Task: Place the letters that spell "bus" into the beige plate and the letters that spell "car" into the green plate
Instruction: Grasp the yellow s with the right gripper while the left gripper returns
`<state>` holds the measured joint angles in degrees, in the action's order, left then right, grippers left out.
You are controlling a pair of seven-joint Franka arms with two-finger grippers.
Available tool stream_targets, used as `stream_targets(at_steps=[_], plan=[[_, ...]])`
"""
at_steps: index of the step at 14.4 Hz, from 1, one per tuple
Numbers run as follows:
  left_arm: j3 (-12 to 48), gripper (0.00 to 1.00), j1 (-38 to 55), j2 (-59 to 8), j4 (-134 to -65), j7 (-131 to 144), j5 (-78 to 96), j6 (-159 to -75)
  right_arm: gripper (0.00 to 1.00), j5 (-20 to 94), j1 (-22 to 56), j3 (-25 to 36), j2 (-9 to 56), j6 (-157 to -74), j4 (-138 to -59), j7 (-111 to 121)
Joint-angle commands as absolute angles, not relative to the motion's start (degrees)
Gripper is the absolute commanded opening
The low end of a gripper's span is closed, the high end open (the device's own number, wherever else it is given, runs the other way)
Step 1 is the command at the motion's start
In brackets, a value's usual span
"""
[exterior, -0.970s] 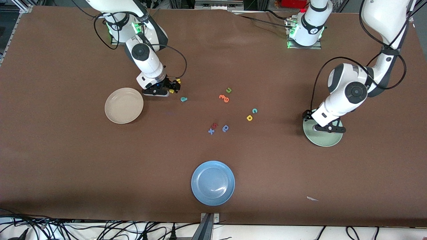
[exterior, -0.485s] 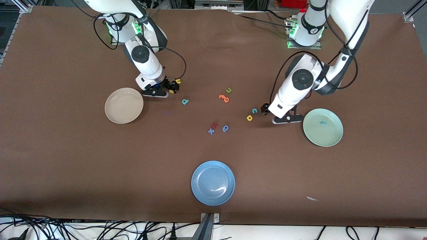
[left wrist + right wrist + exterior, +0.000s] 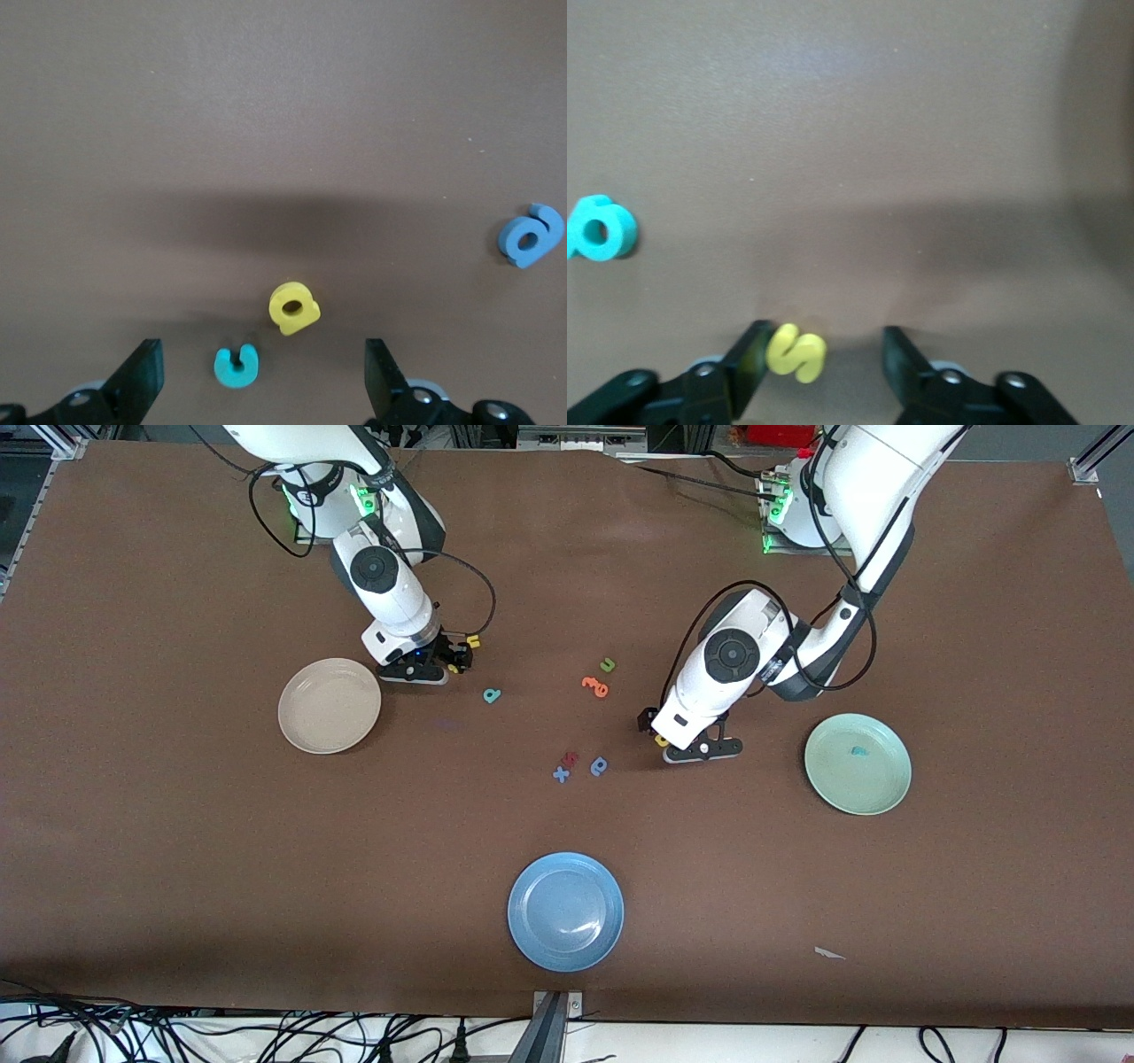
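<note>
I see only the teal "r" (image 3: 857, 751) in the green plate (image 3: 890, 797); right pincer (image 3: 819, 354) half-closed around the yellow "s" (image 3: 796, 351), left pincer (image 3: 264, 381) spread over "c" (image 3: 236, 367) and "a" (image 3: 293, 307).

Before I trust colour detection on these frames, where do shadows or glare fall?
Front view: a white glare streak sits on the blue plate. Left wrist view: a broad soft shadow darkens the table above the yellow "a" and teal "c". Right wrist view: shadow covers the table by the yellow "s", which looks slightly soft.
</note>
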<state>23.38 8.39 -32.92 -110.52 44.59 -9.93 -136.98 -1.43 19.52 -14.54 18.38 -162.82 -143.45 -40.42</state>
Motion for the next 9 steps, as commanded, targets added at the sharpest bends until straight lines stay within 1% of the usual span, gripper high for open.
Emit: stream_targets(at_steps=[1,5,6,9], plan=[[22.76,1.00,9.84,-36.47,-106.27,45.87,-12.04,-134.39,0.33,-2.64,19.25,-14.68,18.90,-163.65,-143.96,-40.96],[22.68,1.00,11.16,-38.40,-103.89,47.10,-12.13,-132.63,0.01,-2.72,19.25,-14.76,18.81,-163.65,-143.96,-40.96],[22.68,0.99,11.60,-38.58,-103.54,47.20,-12.13,-132.54,0.00,-2.72,19.25,-14.77,18.63,-163.48,-143.96,-40.87],[22.68,0.93,11.60,-39.28,-103.54,47.20,-12.04,-132.63,0.00,-2.72,19.16,-14.77,17.93,-163.04,-143.79,-40.78]])
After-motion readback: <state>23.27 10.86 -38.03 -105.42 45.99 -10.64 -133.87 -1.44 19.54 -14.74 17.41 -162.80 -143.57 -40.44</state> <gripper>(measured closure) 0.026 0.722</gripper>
